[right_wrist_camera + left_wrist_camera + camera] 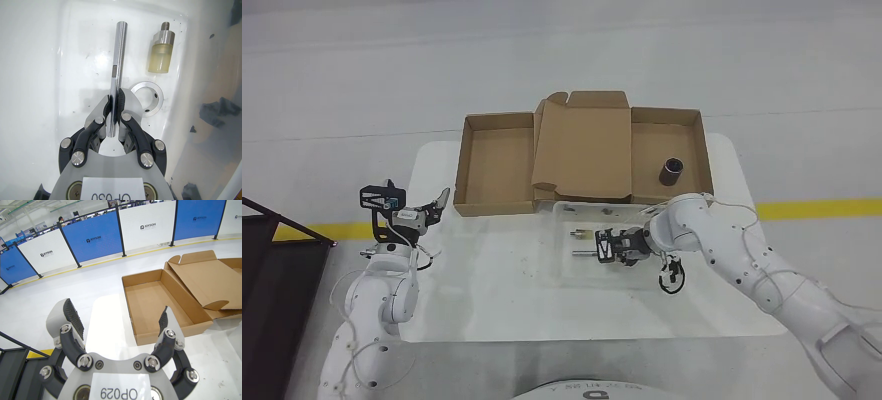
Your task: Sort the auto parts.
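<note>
Auto parts, four by my count. One long shiny steel rod (118, 56) is pinched between the closed fingers of the right gripper (114, 100), and most of it sticks out past the fingertips. One silver metal ring (151, 98) lies just beside those fingers, partly tucked behind one. One threaded metal stud with a yellowish translucent sleeve (160, 53) sits further out past the fingertips, on the ring's side. All three are over the clear plastic tray (47, 75). One small dark cylinder (672, 170) stands in the brown cardboard box (151, 302), well apart from both sets of fingers.

The left gripper (117, 306) is spread wide with nothing in it, and one bare box compartment lies just beyond its fingertips. Each gripper has one white sticker with dark print.
</note>
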### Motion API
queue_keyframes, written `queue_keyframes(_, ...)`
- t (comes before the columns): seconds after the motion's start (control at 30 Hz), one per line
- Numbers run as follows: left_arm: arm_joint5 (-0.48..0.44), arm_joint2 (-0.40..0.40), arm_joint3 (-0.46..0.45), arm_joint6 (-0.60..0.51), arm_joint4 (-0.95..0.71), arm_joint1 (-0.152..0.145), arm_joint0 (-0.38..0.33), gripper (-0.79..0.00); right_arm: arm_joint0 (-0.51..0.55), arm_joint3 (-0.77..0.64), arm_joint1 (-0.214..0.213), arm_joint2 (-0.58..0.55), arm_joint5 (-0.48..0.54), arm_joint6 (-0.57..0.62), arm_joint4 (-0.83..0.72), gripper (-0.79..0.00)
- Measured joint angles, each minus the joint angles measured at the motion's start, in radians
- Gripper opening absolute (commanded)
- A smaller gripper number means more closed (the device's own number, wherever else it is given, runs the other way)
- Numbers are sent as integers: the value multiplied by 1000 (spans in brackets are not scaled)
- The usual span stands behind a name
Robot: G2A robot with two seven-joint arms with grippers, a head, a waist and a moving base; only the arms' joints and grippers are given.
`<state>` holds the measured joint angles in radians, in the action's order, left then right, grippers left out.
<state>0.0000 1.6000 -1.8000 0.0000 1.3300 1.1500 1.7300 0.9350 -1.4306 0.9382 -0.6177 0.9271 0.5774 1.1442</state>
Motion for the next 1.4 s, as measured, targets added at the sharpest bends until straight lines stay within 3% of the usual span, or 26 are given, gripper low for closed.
queue_keyframes(0.2,0,0,0,0,0,0,0,0,41,-43,-28,-59,22,-83,42,-785)
queue_keyframes(0.53,0,0,0,0,0,0,0,0,200,-151,-116,-270,23,-237,147,-785)
queue_keyframes(1.03,0,0,0,0,0,0,0,0,394,-296,-181,-485,-12,-428,256,-785)
queue_keyframes(1.2,0,0,0,0,0,0,0,0,400,-285,-177,-468,-14,-374,268,-785)
queue_keyframes(1.4,0,0,0,0,0,0,0,0,317,-199,-147,-391,-3,-272,191,-785)
